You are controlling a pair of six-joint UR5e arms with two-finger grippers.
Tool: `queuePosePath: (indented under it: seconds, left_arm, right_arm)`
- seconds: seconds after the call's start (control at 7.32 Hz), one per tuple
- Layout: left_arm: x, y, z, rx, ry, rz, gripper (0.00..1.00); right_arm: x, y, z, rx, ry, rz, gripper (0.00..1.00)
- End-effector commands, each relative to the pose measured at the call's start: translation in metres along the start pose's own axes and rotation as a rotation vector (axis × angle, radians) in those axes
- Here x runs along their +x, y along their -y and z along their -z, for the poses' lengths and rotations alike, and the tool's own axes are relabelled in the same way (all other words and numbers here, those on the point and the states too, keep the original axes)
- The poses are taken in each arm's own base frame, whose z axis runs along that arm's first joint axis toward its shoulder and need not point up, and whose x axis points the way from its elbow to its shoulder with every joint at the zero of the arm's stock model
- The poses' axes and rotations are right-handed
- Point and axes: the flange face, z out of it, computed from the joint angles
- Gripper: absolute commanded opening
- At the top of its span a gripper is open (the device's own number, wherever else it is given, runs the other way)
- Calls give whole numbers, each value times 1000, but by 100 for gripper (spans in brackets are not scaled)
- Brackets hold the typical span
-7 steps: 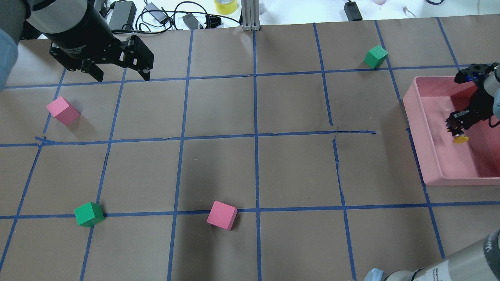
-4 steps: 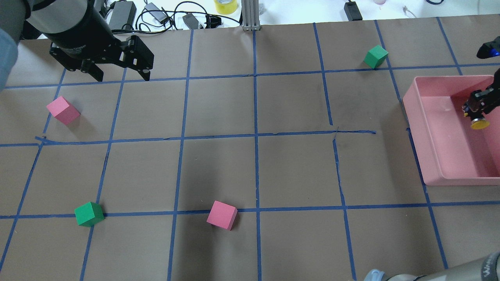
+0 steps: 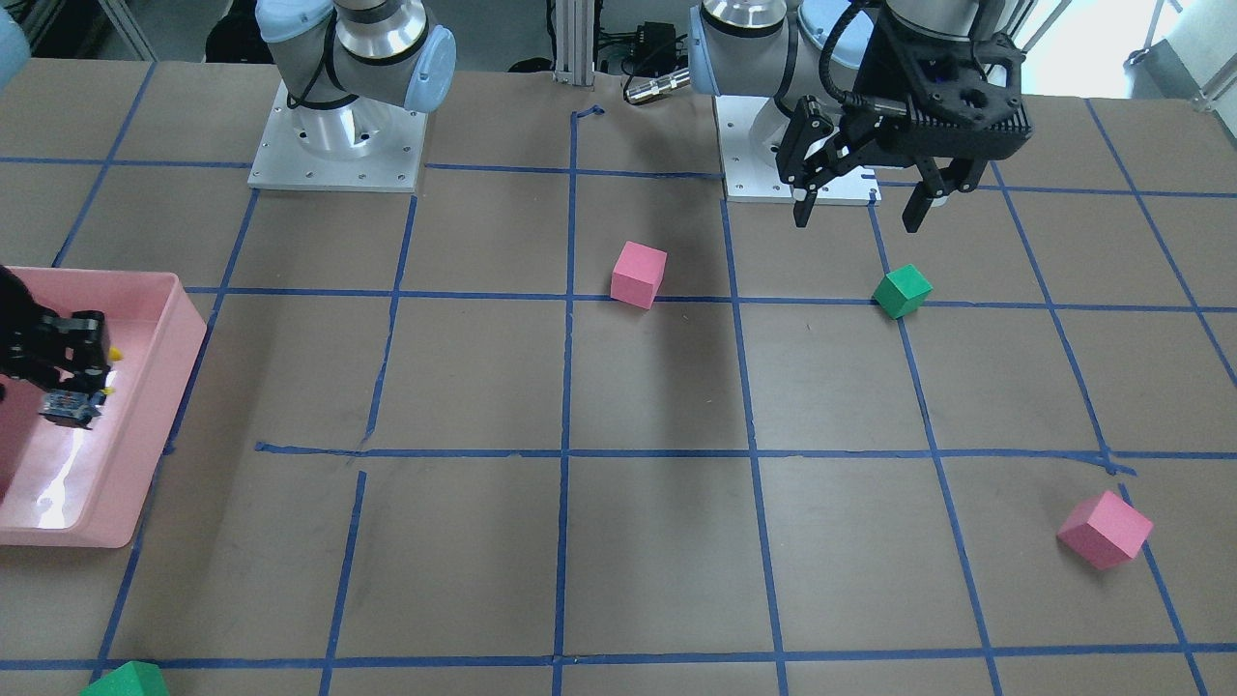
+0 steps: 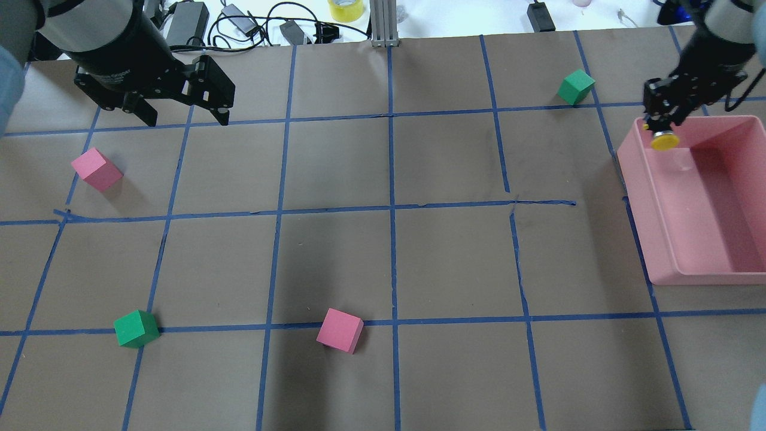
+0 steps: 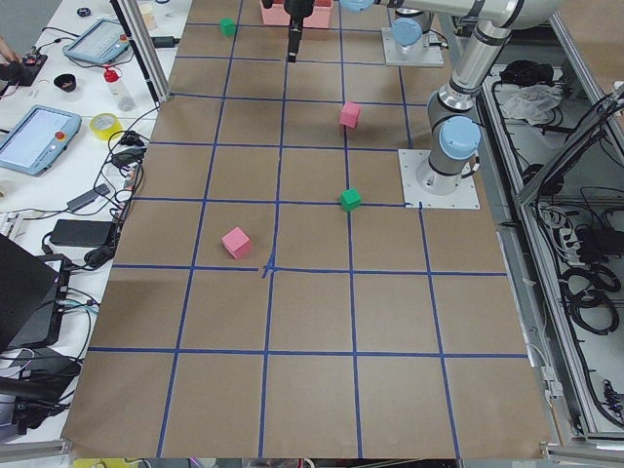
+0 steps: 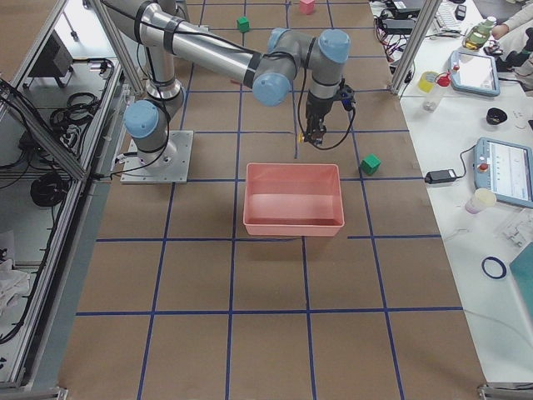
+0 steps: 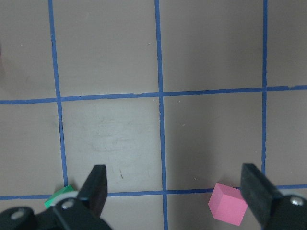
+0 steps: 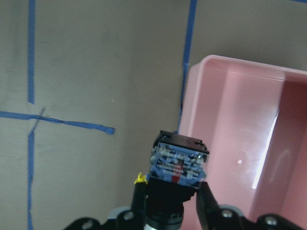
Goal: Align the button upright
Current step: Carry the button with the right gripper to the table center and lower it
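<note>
Holding the tiny yellow-capped push-button switch (image 4: 664, 142) clenched by its black body in the right gripper (image 4: 659, 121), aloft over the pink plastic tray's (image 4: 635, 185) far corner, base block outward, presumably so I can seat it upright; left gripper (image 4: 187, 112) spread, idle.

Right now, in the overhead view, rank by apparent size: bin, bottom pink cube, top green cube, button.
1. bin
2. bottom pink cube
3. top green cube (farther off, so unsure)
4. button
</note>
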Motion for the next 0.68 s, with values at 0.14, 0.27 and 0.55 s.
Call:
queuePosePath:
  seconds: [0.14, 0.27, 0.55]
  left_arm:
    - [-1, -1, 0, -6, 1, 2, 100]
    - [-1, -1, 0, -6, 1, 2, 100]
    - [-1, -1, 0, -6, 2, 2, 100]
  right_arm:
    - [-224, 52, -48, 96, 23, -49, 0]
    - [-274, 62, -70, 85, 49, -27, 0]
    - [-361, 75, -91, 72, 93, 90, 0]
